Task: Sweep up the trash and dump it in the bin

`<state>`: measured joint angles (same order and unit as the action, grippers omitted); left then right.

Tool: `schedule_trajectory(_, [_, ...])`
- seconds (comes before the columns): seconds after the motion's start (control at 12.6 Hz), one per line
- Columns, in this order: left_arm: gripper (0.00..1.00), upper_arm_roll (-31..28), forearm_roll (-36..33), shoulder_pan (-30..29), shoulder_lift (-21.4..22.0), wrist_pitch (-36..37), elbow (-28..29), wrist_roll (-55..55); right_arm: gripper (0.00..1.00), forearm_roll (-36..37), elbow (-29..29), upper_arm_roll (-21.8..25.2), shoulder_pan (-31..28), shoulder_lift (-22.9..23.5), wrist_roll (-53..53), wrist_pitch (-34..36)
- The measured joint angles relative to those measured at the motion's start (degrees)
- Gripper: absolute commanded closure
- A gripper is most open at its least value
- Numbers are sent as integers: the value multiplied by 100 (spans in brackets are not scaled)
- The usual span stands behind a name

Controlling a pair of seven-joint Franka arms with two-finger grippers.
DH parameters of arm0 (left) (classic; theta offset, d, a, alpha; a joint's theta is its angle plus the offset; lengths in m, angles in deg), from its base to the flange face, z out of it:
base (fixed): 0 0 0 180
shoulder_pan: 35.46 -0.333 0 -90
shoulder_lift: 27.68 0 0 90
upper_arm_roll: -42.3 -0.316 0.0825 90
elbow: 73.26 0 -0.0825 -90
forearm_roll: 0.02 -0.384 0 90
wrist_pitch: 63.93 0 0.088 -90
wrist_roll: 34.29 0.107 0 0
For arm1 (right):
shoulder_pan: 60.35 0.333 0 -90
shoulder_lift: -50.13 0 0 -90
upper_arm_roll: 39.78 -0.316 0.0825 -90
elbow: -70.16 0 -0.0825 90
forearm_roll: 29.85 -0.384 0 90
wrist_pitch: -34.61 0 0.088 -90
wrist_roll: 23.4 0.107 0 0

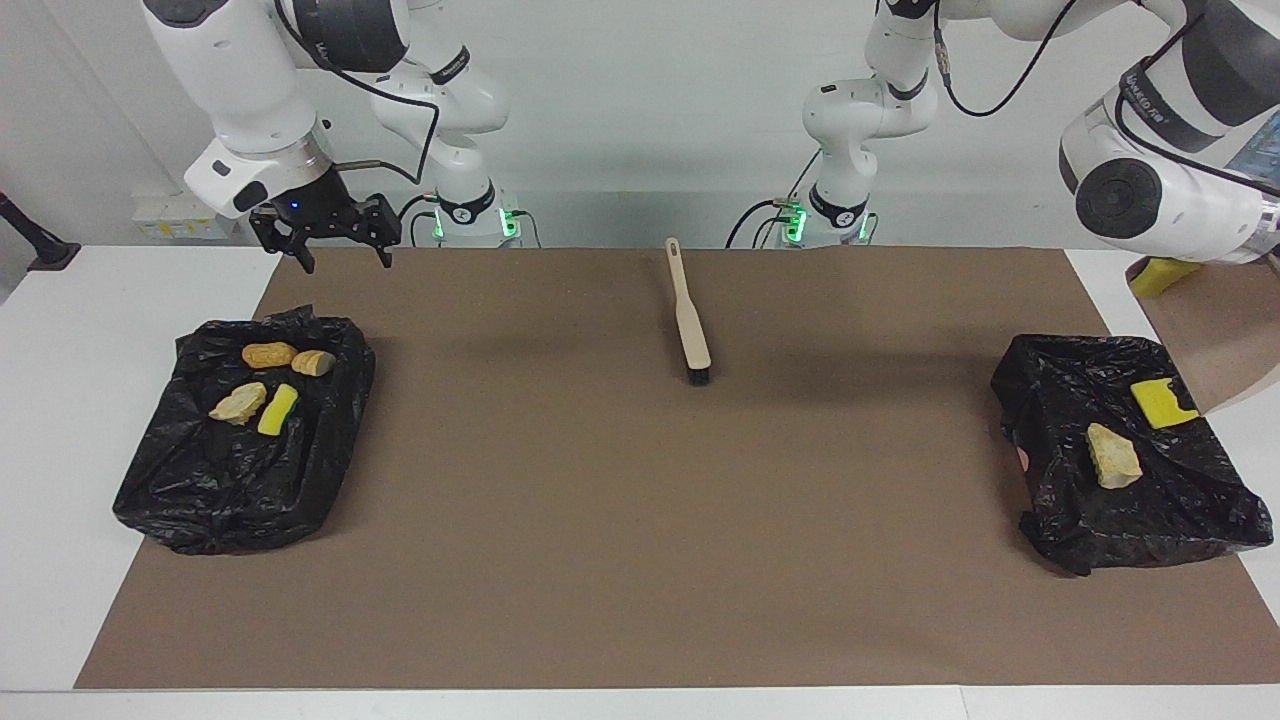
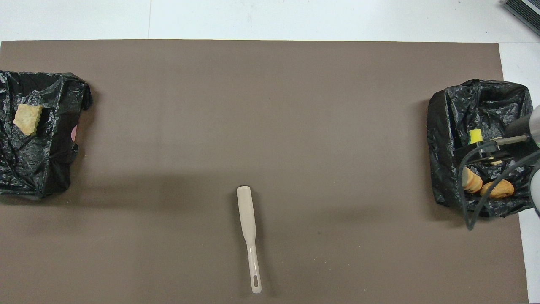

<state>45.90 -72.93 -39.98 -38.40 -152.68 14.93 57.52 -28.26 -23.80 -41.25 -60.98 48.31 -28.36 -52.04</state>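
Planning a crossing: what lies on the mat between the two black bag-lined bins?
Only the brush, midway between the bins, nearer the robots; otherwise bare mat, clearest overhead.
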Motion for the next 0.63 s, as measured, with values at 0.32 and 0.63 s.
schedule_trajectory(0.32, [100, -10, -24, -108, -138, -55, -101, 824, 0, 0, 0, 0, 0, 0, 0, 0])
schedule_trajectory(0.63, [100, 29, -21, -85, -195, -59, -157, -1080, 0, 0, 0, 0, 0, 0, 0, 0])
